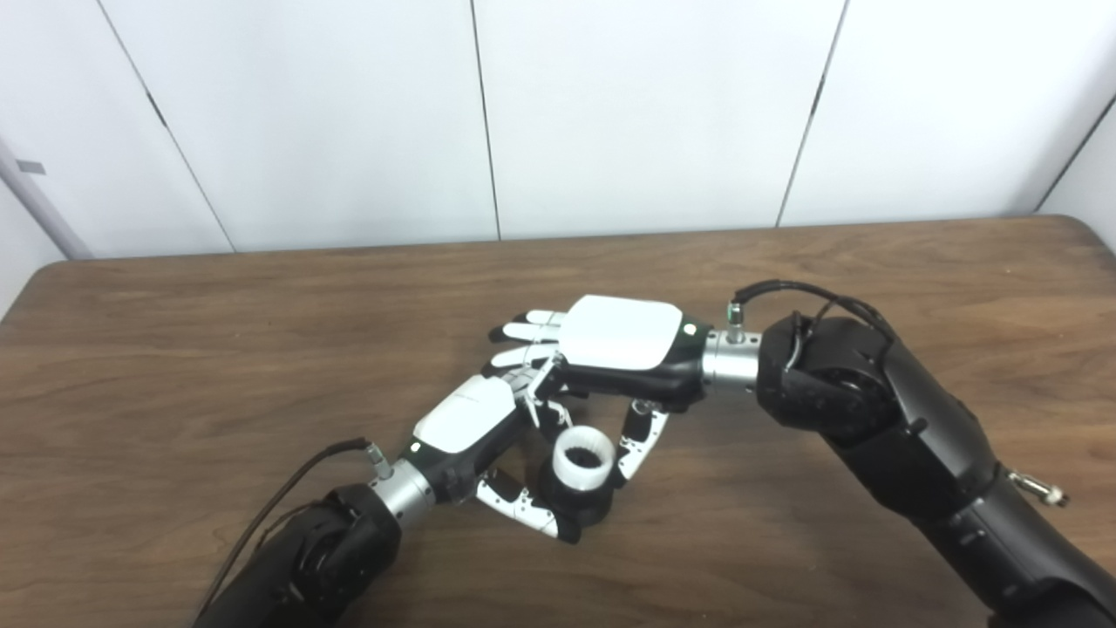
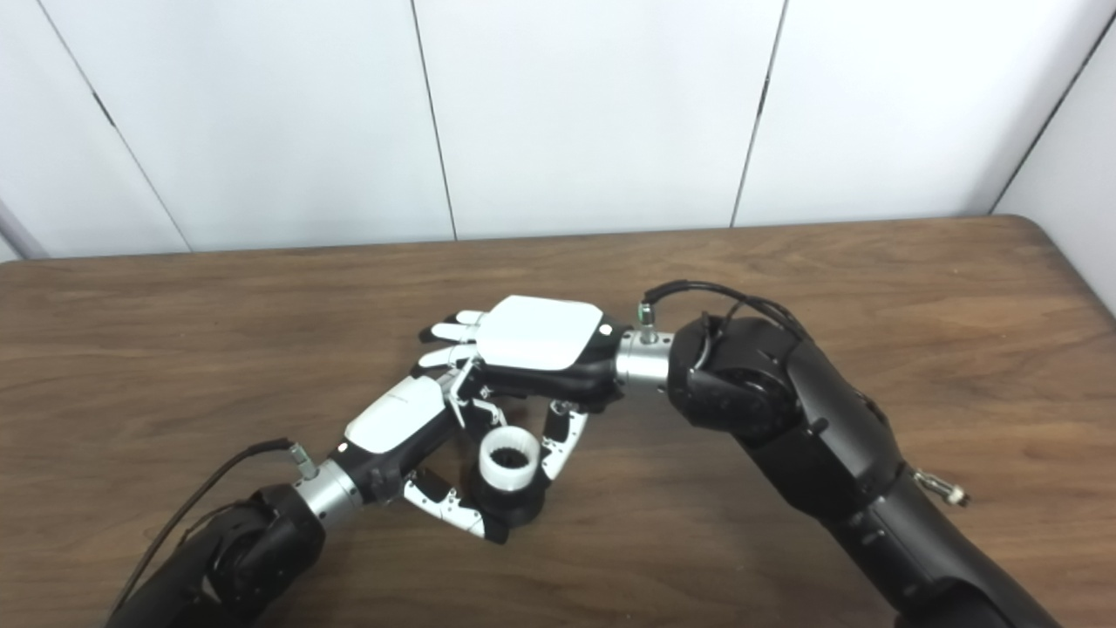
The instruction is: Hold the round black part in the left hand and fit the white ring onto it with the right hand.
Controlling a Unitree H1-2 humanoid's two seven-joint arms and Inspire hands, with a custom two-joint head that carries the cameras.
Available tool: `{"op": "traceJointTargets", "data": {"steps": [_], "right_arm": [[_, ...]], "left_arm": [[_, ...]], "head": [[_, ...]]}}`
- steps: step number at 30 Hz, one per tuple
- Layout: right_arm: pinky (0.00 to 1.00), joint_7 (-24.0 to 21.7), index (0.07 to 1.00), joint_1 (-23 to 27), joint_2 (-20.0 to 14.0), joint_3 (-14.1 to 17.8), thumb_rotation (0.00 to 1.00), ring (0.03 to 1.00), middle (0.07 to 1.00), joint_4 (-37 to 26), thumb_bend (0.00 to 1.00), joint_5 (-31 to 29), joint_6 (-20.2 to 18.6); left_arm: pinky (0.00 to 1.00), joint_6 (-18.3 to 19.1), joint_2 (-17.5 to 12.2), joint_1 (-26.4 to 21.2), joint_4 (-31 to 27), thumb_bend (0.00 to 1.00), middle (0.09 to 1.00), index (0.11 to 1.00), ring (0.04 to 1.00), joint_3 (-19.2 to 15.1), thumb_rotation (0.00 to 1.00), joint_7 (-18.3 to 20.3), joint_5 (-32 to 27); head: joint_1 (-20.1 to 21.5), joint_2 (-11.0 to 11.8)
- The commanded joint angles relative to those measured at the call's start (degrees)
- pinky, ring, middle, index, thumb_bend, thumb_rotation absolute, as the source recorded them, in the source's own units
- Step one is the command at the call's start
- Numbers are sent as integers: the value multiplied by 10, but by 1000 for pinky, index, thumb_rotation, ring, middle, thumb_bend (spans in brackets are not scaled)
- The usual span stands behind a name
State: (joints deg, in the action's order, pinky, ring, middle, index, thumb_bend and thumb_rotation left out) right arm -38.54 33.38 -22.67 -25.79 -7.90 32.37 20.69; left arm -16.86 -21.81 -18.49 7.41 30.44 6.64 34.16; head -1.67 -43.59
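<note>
My left hand is shut on the round black part, held just above the table with its thumb curled under it. The white ring sits on top of the black part, its opening facing up. My right hand hovers palm down just behind and above the ring, fingers stretched out to the left over my left hand's fingers. Its thumb points down close against the ring's right side. Whether it touches the ring is unclear.
The brown wooden table carries nothing else in view. White wall panels stand behind its far edge. Both forearms cross the front part of the table.
</note>
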Motion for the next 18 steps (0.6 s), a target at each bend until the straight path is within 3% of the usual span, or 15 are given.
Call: {"op": "traceJointTargets", "data": {"steps": [1,10,18], "right_arm": [[1000,10,482,14,-5,10,142,1000,915,-22,525,-16,6],[1000,3,483,10,-9,7,143,1000,914,-27,525,-9,5],[1000,12,482,9,-5,8,142,1000,911,-15,525,-11,11]], "left_arm": [[1000,-4,-5,13,2,525,872,481,1000,14,61,36,20],[1000,-19,-2,14,10,525,854,480,1000,7,60,27,16],[1000,-8,0,13,0,525,861,480,1000,5,61,41,14]], "head": [[-2,-2],[-5,-3],[-9,-4]]}}
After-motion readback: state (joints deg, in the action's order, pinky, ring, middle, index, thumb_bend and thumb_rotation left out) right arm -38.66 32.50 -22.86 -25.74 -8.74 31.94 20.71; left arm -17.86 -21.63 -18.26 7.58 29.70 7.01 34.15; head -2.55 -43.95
